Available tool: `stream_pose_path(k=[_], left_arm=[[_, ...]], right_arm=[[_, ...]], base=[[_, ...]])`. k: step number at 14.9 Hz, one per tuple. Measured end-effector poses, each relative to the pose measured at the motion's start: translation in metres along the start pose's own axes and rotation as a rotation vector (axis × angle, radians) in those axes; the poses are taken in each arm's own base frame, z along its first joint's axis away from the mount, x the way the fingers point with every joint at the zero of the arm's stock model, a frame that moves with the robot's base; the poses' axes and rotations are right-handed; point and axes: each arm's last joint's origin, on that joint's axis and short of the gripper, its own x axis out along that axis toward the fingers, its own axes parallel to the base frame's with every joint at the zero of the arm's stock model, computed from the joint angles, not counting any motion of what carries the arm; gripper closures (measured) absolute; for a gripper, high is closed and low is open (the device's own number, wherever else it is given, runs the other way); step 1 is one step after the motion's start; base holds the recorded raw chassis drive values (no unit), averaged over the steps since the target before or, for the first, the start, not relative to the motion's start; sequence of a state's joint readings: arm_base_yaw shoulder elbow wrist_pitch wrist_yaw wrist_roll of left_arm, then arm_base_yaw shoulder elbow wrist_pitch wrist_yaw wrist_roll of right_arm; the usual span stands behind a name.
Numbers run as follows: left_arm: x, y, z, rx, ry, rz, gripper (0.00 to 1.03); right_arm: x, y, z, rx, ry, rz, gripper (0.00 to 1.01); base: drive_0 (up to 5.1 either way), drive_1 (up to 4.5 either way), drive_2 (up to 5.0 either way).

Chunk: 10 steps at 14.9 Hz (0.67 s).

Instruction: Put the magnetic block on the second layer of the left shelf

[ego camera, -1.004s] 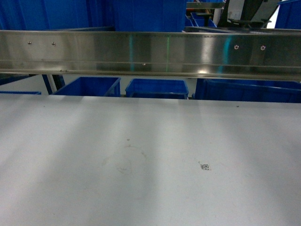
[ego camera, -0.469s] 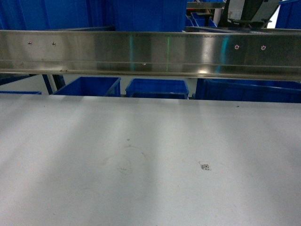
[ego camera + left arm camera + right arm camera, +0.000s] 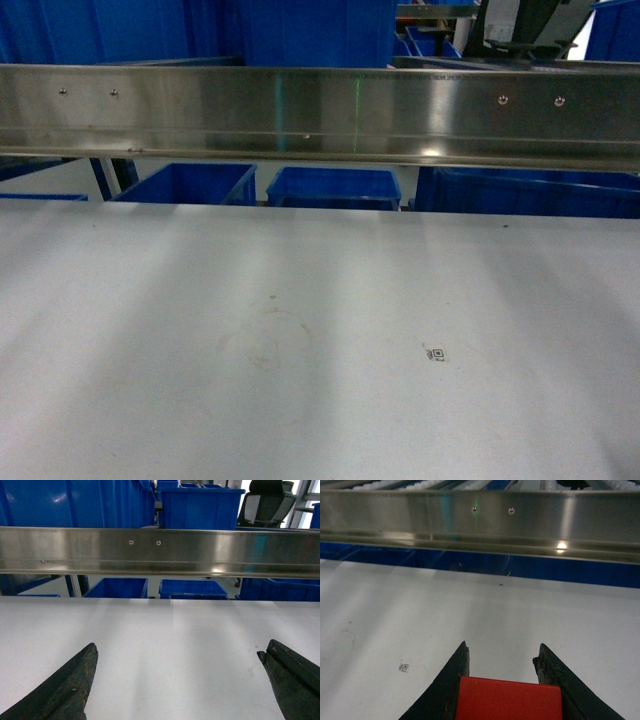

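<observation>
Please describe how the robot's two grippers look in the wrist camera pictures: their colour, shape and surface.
Only the fingers show. The left gripper has two dark, nearly black fingers that taper to blunt tips; their surface is matte, rough and scuffed. The right gripper has the same dark wedge-shaped fingers with worn edges. No cables or markings are visible, and the arms are out of view.

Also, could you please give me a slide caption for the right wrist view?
Right hand holds the red magnetic block between its fingers over the white table, facing the steel shelf rail.
</observation>
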<state>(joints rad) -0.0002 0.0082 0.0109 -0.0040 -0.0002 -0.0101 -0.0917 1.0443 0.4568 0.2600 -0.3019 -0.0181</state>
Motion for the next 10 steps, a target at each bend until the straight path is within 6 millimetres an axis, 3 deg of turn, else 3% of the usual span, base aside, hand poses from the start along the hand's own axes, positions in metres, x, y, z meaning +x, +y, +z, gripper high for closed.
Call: stream_pose_path(k=[2, 10], left_arm=[[0.000, 0.000, 0.000, 0.000, 0.000, 0.000, 0.05], [0.000, 0.000, 0.000, 0.000, 0.000, 0.000, 0.05]], right_arm=[[-0.018, 0.008, 0.011, 0.007, -0.049, -0.011, 0.67], [-0.018, 0.014, 0.001, -0.019, -0.057, -0.065, 0.67]], base=[[0.0, 0.00, 0.0], [0.0, 0.00, 0.0]])
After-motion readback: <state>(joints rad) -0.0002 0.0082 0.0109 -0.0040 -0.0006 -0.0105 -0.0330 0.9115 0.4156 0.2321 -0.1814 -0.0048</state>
